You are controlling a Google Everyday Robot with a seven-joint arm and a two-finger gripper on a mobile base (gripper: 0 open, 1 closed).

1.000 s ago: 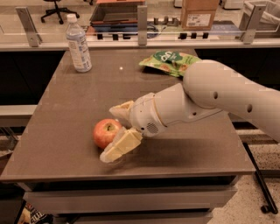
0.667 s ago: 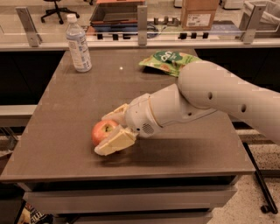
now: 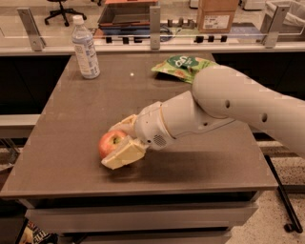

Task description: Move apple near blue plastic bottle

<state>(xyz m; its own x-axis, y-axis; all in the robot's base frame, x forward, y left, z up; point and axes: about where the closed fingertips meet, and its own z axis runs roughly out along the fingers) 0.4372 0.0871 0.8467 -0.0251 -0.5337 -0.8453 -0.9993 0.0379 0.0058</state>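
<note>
- Finding the apple sitting at the near left part of the brown table, red-orange with a yellowish patch turned toward the camera.
- Seeing the gripper right there with it, low over the tabletop and clenching the apple between its pale fingers: one pressing on the far upper side, the other lying across the near lower side.
- Noting the fruit's left half showing clear, the right half tucked in behind the fingers.
- Failing to make out whether the apple is touching the tabletop or hanging just above it, with only a dark shadow lying underneath.
- Following the cream-white arm coming in from the right edge, sloping down and leftward across the table to the wrist at the apple.
- Picking out the blue plastic bottle standing upright near the far left corner, white cap on, pale label wrapping its middle, well apart from the apple.
- Catching the green snack bag lying flat at the far side, right of the middle, its near end slipping behind the arm.
- Glimpsing, beyond the table, a rail with grey posts, a cardboard box and an office chair on the pale floor.
</note>
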